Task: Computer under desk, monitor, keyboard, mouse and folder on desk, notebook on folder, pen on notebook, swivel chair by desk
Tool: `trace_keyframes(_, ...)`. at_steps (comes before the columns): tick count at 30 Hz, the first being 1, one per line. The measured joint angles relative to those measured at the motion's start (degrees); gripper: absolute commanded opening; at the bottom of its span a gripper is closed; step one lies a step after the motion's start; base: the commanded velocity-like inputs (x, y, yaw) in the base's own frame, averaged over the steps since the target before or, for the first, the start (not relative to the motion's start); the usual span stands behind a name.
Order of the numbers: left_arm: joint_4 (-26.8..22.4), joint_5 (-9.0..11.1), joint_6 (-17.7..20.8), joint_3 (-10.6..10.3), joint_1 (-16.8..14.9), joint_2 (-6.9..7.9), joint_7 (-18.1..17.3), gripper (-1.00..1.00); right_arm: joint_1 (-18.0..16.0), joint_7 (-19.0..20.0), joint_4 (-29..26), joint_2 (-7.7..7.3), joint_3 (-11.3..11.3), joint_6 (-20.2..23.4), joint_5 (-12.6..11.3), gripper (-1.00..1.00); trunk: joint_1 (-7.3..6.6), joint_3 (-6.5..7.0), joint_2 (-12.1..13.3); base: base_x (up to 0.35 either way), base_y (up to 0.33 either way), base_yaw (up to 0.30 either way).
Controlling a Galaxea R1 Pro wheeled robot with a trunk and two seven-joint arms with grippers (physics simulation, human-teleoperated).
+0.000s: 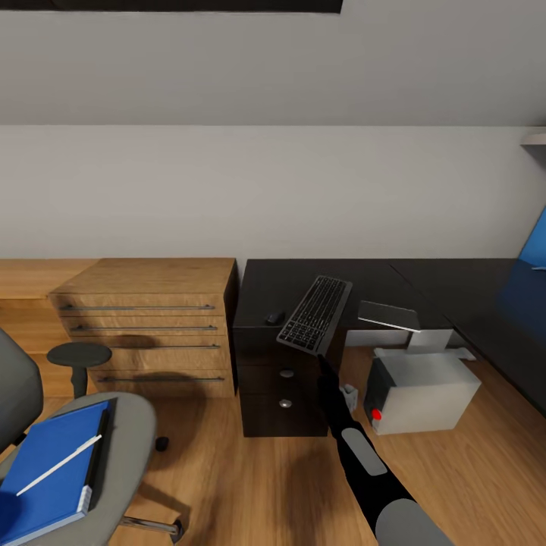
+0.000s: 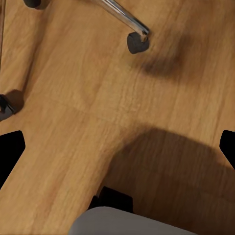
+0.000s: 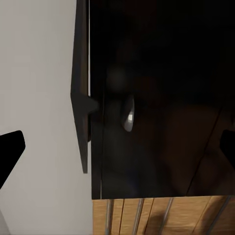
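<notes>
The keyboard [image 1: 315, 314] slants across the front of the black desk [image 1: 379, 277], its near end past the front edge. My right gripper [image 3: 120, 149] is at that end, fingers [image 3: 11, 152] open on both sides of the edge-on keyboard [image 3: 81, 98]. I cannot tell if the keyboard rests on the desk. The mouse [image 1: 274, 317] sits on the desk left of it. The computer [image 1: 421, 393] stands under the desk. On the swivel chair [image 1: 129, 432] lies the blue folder [image 1: 45, 485] with the pen [image 1: 61, 464] on it and the notebook's dark edge [image 1: 98, 444] beside it. My left gripper [image 2: 120, 147] is open over the floor. The monitor is out of view.
A wooden drawer chest [image 1: 152, 326] stands against the desk's left side. A grey panel on a white leg [image 1: 428, 341] shows at the desk's front edge above the computer. The blue back panel [image 1: 535, 243] is at far right. The chair's chrome leg and caster [image 2: 137, 41] rest on the wood floor.
</notes>
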Motion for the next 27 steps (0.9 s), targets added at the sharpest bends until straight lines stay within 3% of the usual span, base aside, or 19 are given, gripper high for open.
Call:
trace_keyframes(11,0.0,0.0,0.1,0.0,0.0,0.00,0.0,1.00,0.0,0.0,0.3,0.05,0.0,0.0,0.1,1.00,0.00,0.00,0.0,0.000,0.112,0.000)
trace_keyframes(27,0.0,0.0,0.1,0.0,0.0,0.00,0.0,1.00,0.0,0.0,0.3,-0.02,0.0,0.1,0.1,1.00,0.00,0.00,0.0,0.007,0.016,0.000)
